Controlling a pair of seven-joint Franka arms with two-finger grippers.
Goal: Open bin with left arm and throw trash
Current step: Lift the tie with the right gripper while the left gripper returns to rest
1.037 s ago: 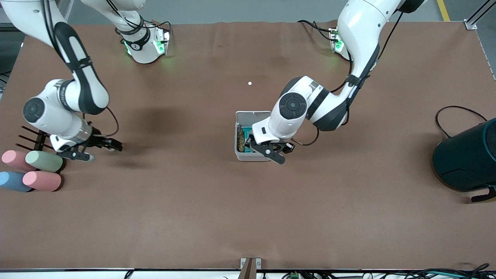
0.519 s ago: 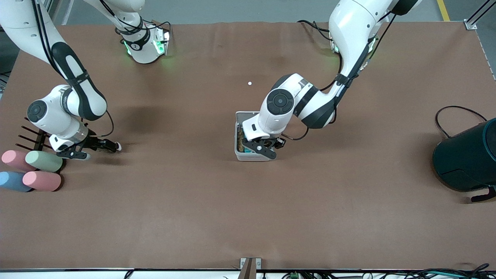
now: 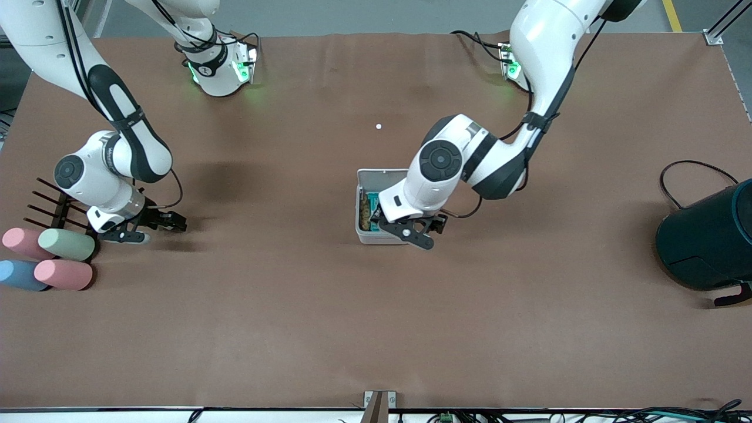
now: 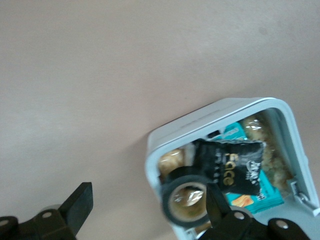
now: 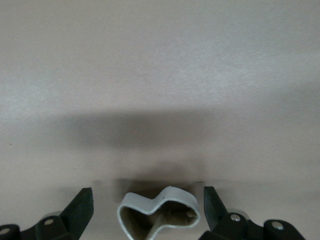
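The left gripper has risen off the bin since half a second ago, fingers released; tape roll and wrapper lie inside. At nine o'clock, the right gripper, fingers spread, straddles the white loop on the bench.

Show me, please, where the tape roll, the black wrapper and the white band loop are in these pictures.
tape roll (image 4: pixel 186 202): left wrist view, on its dark ring, in the bin.
black wrapper (image 4: pixel 231 165): left wrist view, on its printed face.
white band loop (image 5: pixel 159 214): right wrist view, on its bent strip, between the right gripper's fingers.
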